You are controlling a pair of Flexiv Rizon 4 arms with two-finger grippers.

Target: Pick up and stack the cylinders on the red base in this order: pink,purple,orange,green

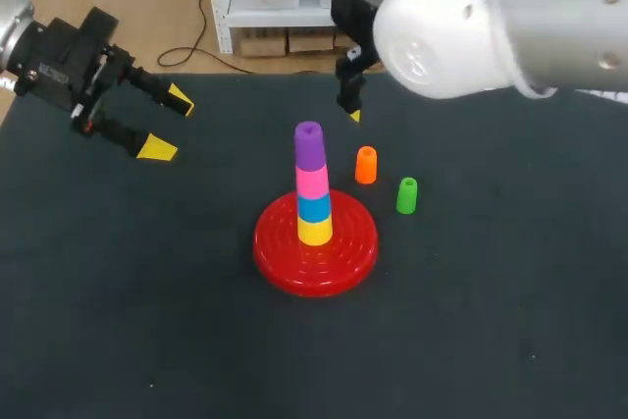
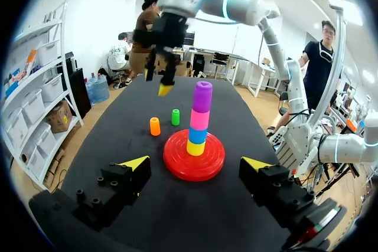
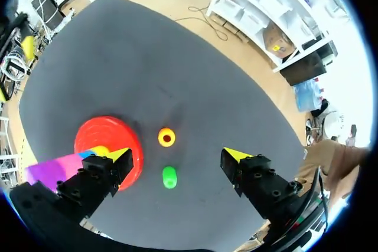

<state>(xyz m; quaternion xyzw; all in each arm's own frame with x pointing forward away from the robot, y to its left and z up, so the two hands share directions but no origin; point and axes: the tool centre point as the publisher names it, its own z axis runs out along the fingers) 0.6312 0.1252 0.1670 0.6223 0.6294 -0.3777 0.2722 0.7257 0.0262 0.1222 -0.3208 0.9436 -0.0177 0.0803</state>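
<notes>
Nearest us, low in the frame's centre, the red base (image 1: 316,242) bears an upright stack: yellow cylinder (image 1: 315,231), blue cylinder (image 1: 314,207), pink cylinder (image 1: 312,182), purple cylinder (image 1: 309,144) on top; right of it stands the orange cylinder, then the green cylinder, apart; beyond, our right gripper (image 3: 178,156) hangs with fingers apart; upper left, our left gripper (image 1: 167,125) is likewise spread wide.

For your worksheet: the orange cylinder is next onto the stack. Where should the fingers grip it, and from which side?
Grip the orange cylinder across its round side wall, coming straight down from above. It stands upright, apart from the green cylinder and the stack, so fingers should fit either side.
</notes>
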